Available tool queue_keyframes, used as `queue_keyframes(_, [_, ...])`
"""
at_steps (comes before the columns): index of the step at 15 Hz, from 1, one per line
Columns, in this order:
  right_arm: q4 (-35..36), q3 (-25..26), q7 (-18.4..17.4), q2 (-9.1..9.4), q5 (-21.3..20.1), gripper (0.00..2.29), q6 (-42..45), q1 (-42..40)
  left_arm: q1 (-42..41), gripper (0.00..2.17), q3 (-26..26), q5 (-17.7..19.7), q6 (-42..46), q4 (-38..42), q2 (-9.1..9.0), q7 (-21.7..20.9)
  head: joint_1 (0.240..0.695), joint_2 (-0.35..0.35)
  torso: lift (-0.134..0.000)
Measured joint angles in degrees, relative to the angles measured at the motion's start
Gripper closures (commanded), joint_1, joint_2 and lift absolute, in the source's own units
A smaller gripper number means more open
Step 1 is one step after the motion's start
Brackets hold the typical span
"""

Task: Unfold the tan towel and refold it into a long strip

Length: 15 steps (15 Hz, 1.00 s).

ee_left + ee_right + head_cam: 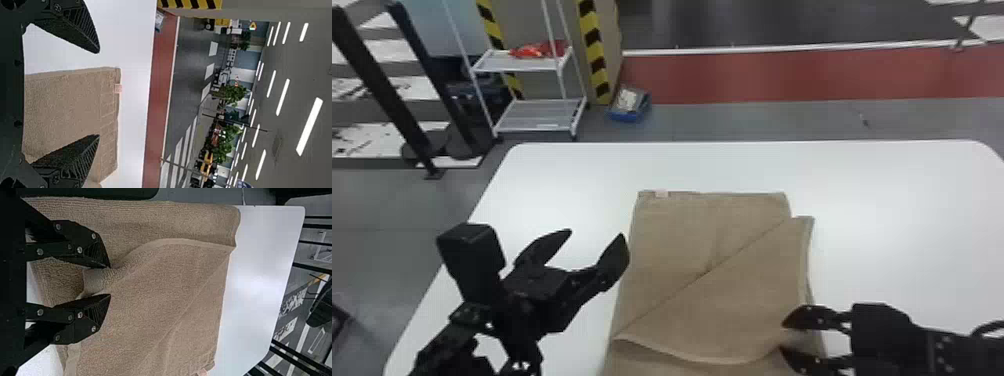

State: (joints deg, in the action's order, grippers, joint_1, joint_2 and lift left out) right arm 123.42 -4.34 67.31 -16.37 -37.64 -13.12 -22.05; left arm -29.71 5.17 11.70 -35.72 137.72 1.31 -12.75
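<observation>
The left gripper (596, 233) stands with its jaws wide apart, holding nothing, just beside the left edge of the tan towel (712, 280). The towel lies folded on the white table (897, 215), a diagonal flap on top. At its right edge, the right gripper's (783, 337) jaws are partly parted, a raised towel fold between them, unclamped.

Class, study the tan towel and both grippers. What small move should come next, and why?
Probably the right gripper should close on the towel: a bunched part of its edge sits between the parted fingers. The top layer lies slanted across the towel, not squared up, so a grip there could help straighten or open it.
</observation>
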Motion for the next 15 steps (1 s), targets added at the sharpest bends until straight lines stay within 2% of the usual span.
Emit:
queue_keyframes(2, [0.14, 0.18, 0.69, 0.02, 0.11, 1.43, 0.12, -0.11, -0.06, 0.12, 0.02, 0.06, 0.07, 0.09, -0.04, -0.15, 0.695, 0.097, -0.123])
queue_keyframes(4, [0.02, 0.21, 0.59, 0.02, 0.21, 1.70, 0.05, -0.17, -0.07, 0.12, 0.01, 0.07, 0.08, 0.18, -0.07, -0.18, 0.695, 0.097, -0.123])
queue_keyframes(7, [0.21, 1.86, 0.21, 0.10, 1.64, 1.75, 0.20, -0.55, -0.02, 0.12, 0.04, 0.08, 0.08, 0.25, -0.01, -0.60, 0.695, 0.084, -0.123])
queue_keyframes(10, [1.96, 8.42, 0.13, 0.91, 8.10, 1.75, 0.81, -1.06, 0.80, 0.12, 0.10, 0.05, -0.10, 0.24, 0.13, -1.34, 0.695, 0.052, -0.123])
queue_keyframes(11, [2.76, 11.05, 0.29, 1.25, 9.80, 1.75, 0.84, -1.27, 1.77, 0.12, 0.01, -0.01, -0.63, 0.24, 0.19, -1.54, 0.695, 0.020, -0.123])
queue_keyframes(15, [3.99, 18.99, 1.53, 1.94, 14.36, 1.75, 0.85, -2.08, 9.61, 0.12, -0.53, -1.52, -10.06, -1.27, 0.47, -1.67, 0.695, -0.044, -0.123])
